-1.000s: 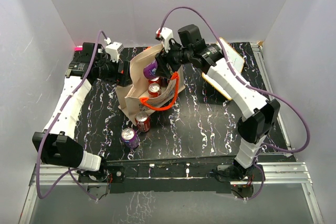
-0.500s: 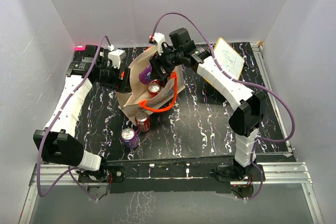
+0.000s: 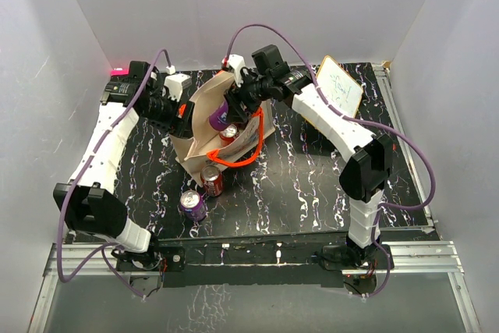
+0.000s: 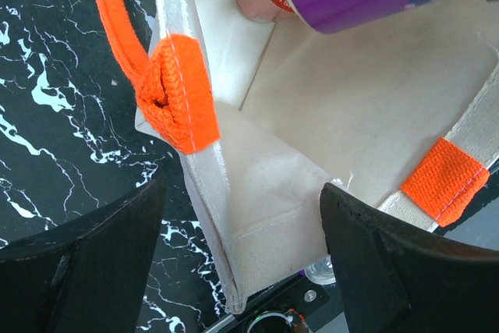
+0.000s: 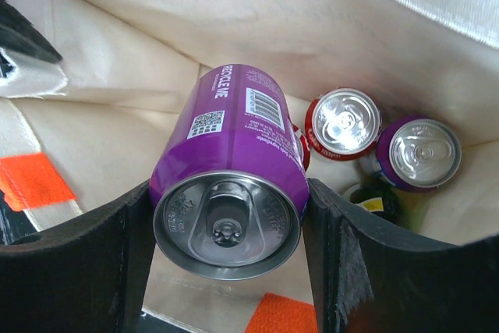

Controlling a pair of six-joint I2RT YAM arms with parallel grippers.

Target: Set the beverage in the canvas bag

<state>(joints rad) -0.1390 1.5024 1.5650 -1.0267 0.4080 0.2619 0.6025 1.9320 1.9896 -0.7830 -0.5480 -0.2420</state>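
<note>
Jaws of the right gripper (image 5: 226, 228) pinched the purple beverage can (image 5: 234, 146) inside the canvas bag (image 5: 257, 13).
Spread jaws of the left gripper (image 4: 242, 263) straddled the bag's wall; a red can (image 5: 343, 124) and a second purple can (image 5: 419, 154) stood beneath, on the bag's floor.

— Where is the boxy beige canvas tote bag (image 3: 196, 134) sitting?
— Near the tabletop's far edge, left of centre. A purple aluminium can (image 5: 230, 169) is hovering in its mouth, above a red metal can (image 5: 343, 124) and a second purple can (image 5: 419, 154) standing inside.
— And outside?
— A red soda can (image 3: 211, 181) and a purple drinks can (image 3: 192, 204) are standing before it. A white handwritten board (image 3: 339, 87) is sitting by the far right corner.
</note>
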